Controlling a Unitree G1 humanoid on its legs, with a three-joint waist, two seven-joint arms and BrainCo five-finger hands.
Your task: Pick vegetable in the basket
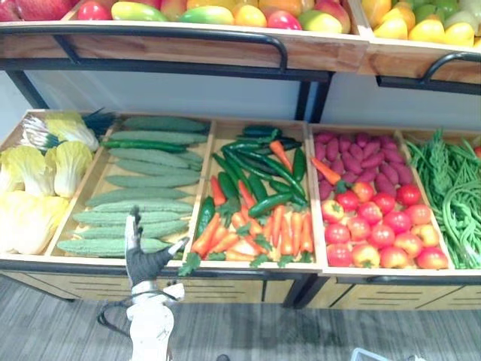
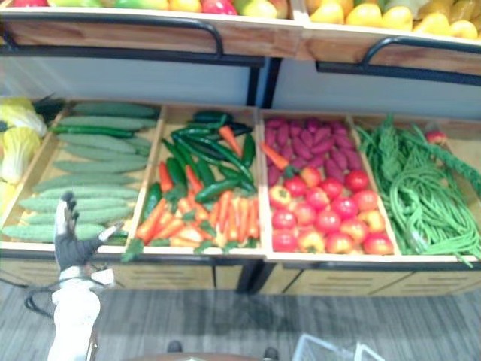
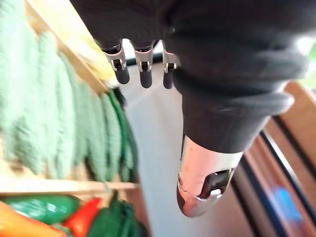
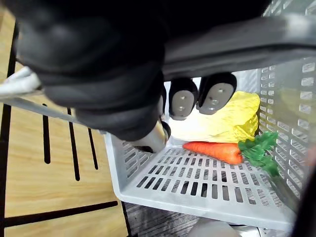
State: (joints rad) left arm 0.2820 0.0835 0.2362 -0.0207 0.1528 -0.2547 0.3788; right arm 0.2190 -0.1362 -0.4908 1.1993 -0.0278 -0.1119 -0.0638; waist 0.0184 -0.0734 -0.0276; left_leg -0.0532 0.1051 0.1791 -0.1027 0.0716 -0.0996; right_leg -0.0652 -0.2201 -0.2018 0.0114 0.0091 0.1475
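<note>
The basket (image 4: 207,190) is a pale grey slotted one, seen from very close in the right wrist view. In it lie a carrot (image 4: 212,149) with a green leafy top and, touching it from behind, a yellow leafy cabbage (image 4: 232,118). The cabbage's upper part is hidden by the right hand's fingers (image 4: 182,98). The right hand (image 4: 98,74) is curled round the basket's handle (image 4: 237,42), a grey bar crossing just above the fingers. Both ends of the bar are cut off, and so is the basket's far wall.

Out in front, the left hand (image 1: 144,262) is raised with straight fingers and the thumb spread to the side, holding nothing. It stands before the near edge of the wooden stand (image 1: 248,269), at the compartment of cucumbers (image 1: 143,195). To the right of these lie loose carrots (image 1: 285,229) under green peppers (image 1: 248,165), then tomatoes (image 1: 379,226) below purple vegetables (image 1: 368,154) that I cannot identify, then green beans (image 1: 451,188). Pale cabbages (image 1: 34,173) fill the left end, cut off at the side. An upper shelf (image 1: 188,45) carries fruit (image 1: 207,13), of which the lower part alone can be seen.
</note>
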